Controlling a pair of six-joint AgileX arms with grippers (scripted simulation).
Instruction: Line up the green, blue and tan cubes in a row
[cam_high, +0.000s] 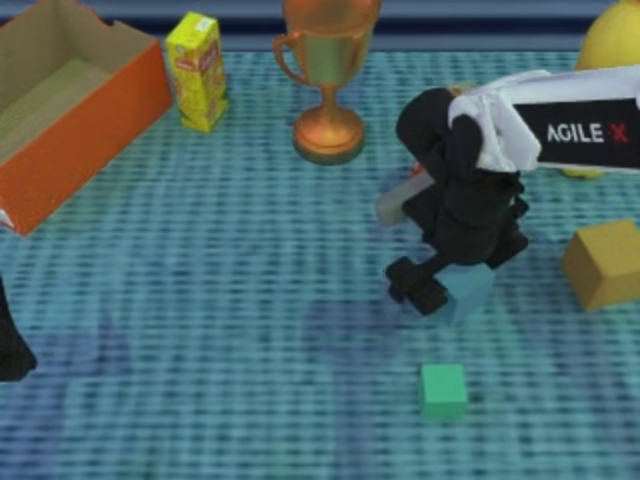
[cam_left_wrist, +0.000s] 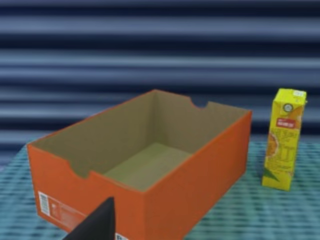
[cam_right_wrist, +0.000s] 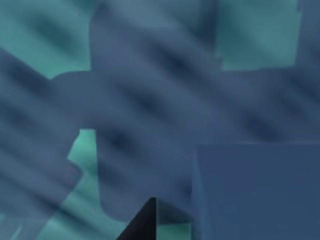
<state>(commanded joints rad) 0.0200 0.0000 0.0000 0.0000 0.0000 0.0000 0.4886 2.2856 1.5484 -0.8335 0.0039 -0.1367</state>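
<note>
My right gripper (cam_high: 455, 272) hangs low over the light-blue cube (cam_high: 472, 292), right of the table's middle. Its jaws are open and straddle the cube. In the right wrist view one dark fingertip (cam_right_wrist: 147, 220) stands a little off the blue cube's (cam_right_wrist: 255, 192) side, with a strip of mat between them. The other finger is hidden. The small mint-green cube (cam_high: 444, 390) lies on the mat just in front of the blue one. At the right edge the mustard-tan cube (cam_high: 603, 263) rests alone. My left gripper (cam_high: 12, 348) is parked at the far left edge, with one fingertip (cam_left_wrist: 100, 222) showing.
An open orange cardboard box (cam_high: 90, 120) fills the back left corner, with a yellow juice carton (cam_high: 198, 70) beside it. At the back centre stands a bronze trophy cup (cam_high: 328, 80). A yellow object (cam_high: 608, 40) peeks in at the back right.
</note>
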